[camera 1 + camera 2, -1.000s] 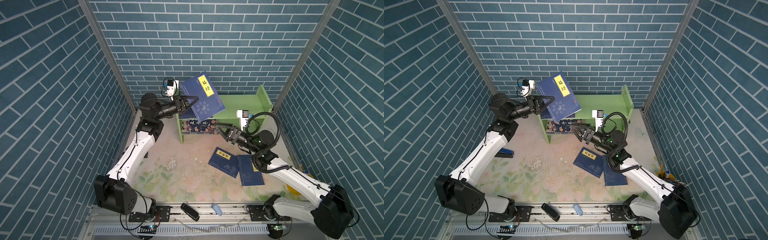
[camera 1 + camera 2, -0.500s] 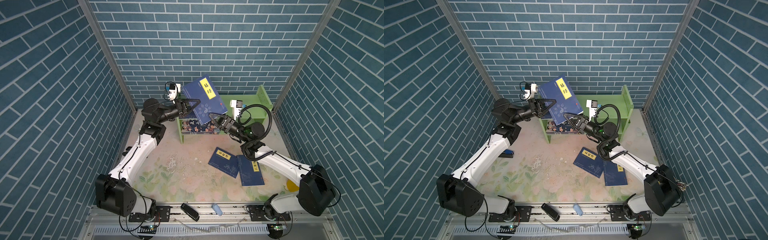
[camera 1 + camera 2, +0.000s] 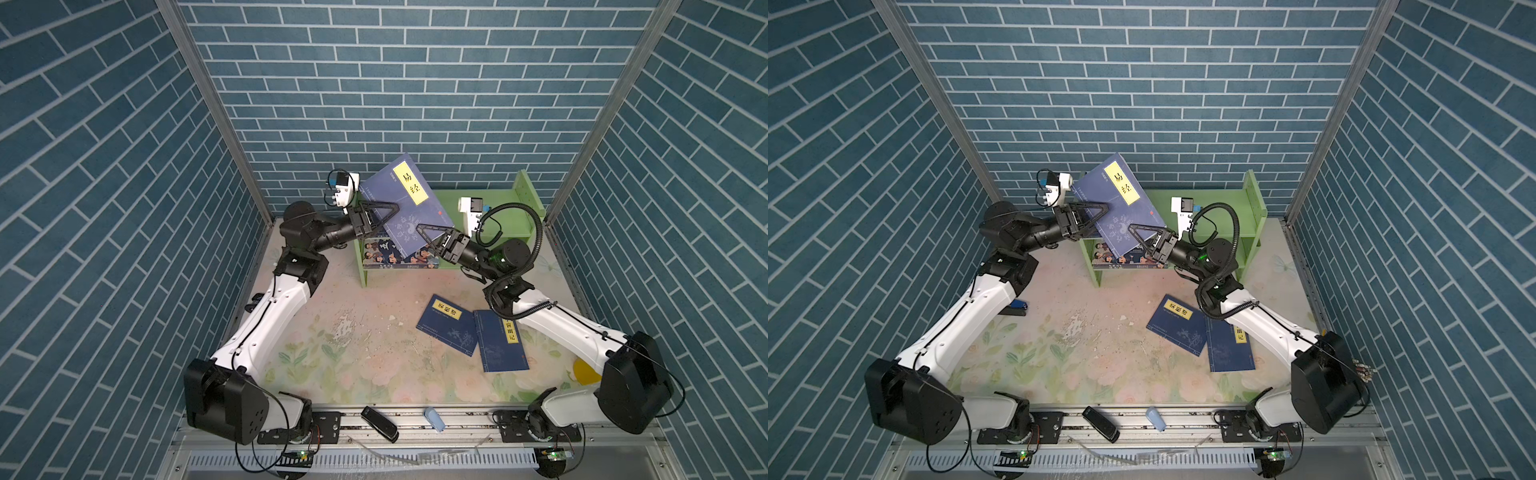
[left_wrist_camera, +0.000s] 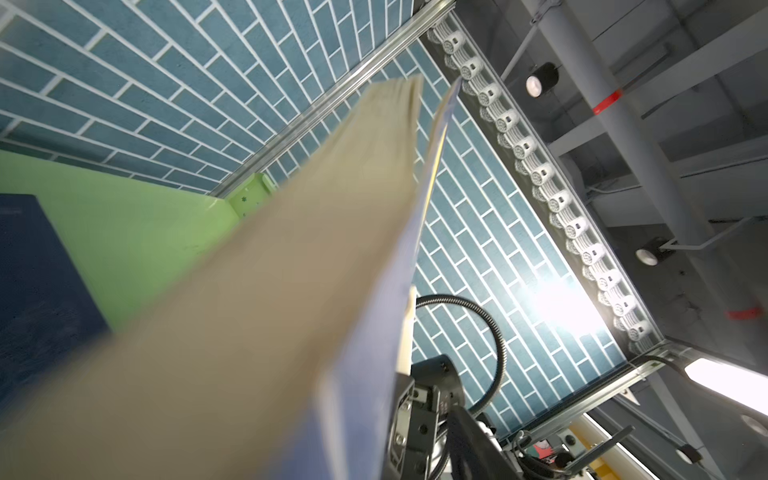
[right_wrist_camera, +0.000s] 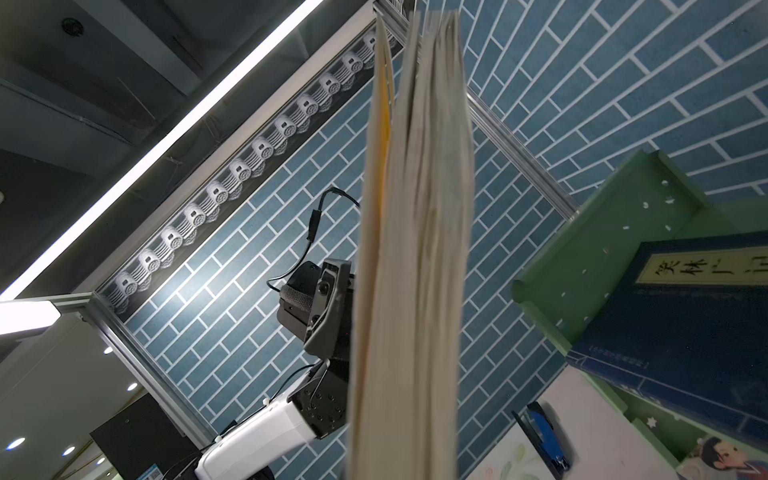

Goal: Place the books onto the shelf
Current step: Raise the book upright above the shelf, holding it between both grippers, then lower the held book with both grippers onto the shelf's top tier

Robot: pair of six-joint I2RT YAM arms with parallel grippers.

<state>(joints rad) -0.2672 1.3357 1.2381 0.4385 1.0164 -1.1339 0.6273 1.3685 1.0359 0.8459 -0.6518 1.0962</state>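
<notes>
Right claw (image 3: 426,232) pinched the lower corner of the tilted navy book (image 3: 415,212), which hung in the air over the left end of the shelf (image 3: 527,195). Left claw (image 3: 390,210) sat at that book's opposite edge; you could not tell whether it gripped or stood parted. You had the large book (image 3: 382,255) on the lower tier and two more navy books (image 3: 451,324) flat on the surface (image 3: 353,332).

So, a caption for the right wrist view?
Page edges of a thin navy book up close; light green wooden shelf beyond.
</notes>
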